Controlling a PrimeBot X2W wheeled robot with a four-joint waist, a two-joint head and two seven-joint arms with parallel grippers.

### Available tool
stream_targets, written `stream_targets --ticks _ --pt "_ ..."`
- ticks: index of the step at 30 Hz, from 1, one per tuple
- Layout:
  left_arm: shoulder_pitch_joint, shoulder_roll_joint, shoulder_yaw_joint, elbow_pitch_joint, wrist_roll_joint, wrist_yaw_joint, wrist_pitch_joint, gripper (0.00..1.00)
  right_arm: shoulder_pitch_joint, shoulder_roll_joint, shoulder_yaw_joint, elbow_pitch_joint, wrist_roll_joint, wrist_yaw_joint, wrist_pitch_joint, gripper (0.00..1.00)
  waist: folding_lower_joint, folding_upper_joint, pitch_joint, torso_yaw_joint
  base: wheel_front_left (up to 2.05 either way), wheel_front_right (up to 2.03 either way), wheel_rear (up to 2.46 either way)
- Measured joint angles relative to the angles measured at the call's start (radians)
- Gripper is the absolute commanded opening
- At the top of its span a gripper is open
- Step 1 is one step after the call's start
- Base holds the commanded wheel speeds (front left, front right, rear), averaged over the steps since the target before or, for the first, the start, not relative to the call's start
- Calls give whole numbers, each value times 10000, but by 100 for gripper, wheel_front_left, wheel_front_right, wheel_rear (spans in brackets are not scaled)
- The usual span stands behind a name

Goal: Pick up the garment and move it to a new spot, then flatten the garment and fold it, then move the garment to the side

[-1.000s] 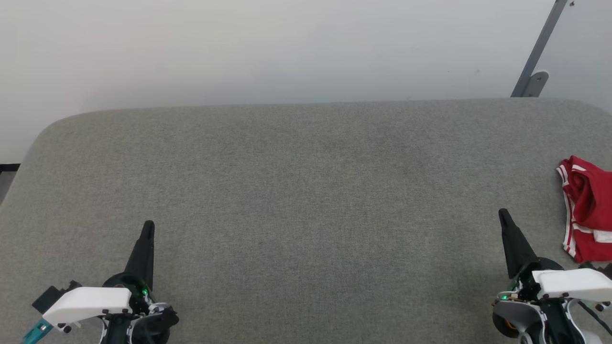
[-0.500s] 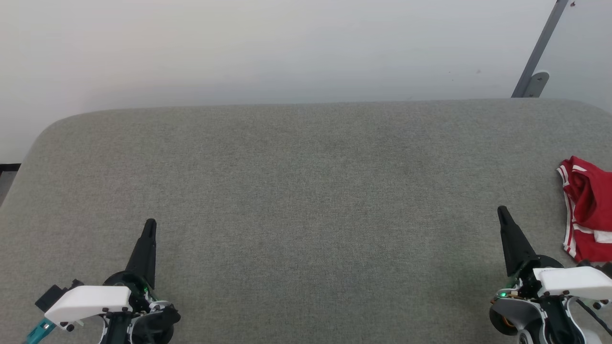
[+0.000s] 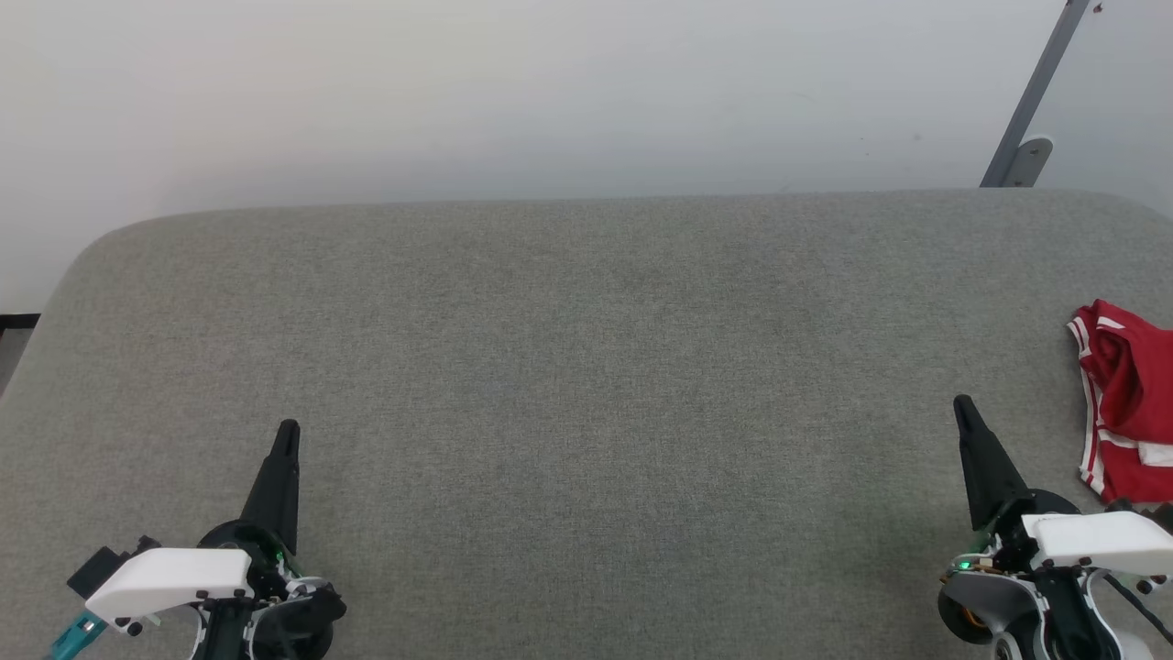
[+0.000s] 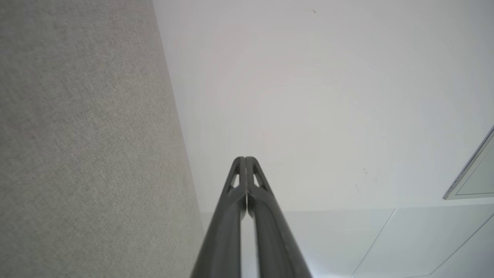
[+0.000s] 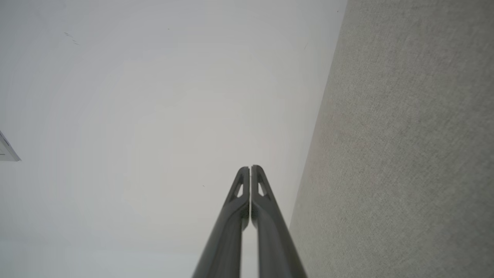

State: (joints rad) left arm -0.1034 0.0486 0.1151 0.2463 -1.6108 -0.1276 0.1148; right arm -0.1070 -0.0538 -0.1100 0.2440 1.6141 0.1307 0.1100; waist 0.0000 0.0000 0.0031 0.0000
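The garment [image 3: 1125,403], red with white striped trim, lies bunched at the right edge of the grey padded table [image 3: 586,367], partly cut off by the head view's border. My right gripper [image 3: 962,405] stands shut a short way to its left, fingers pointing away from me. At the lower left my left gripper [image 3: 288,429] is shut too, far from the garment. In the wrist views both the left gripper [image 4: 245,158] and the right gripper [image 5: 249,167] have their fingers pressed together with nothing between them.
A pale wall rises behind the table's far edge. A grey metal bracket [image 3: 1025,128] slants up the wall at the top right. The table's rounded left corner [image 3: 101,243] drops off to a dark floor strip.
Both grippers have held still since a second ago. The garment has not moved.
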Motion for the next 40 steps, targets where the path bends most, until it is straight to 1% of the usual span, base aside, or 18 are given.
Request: stream_targets --ticks 40 --pt "0 -2 0 0 -2 0 8 0 -1 23 -23 2 -2 0 42 0 0 0 0 0 0 0 0"
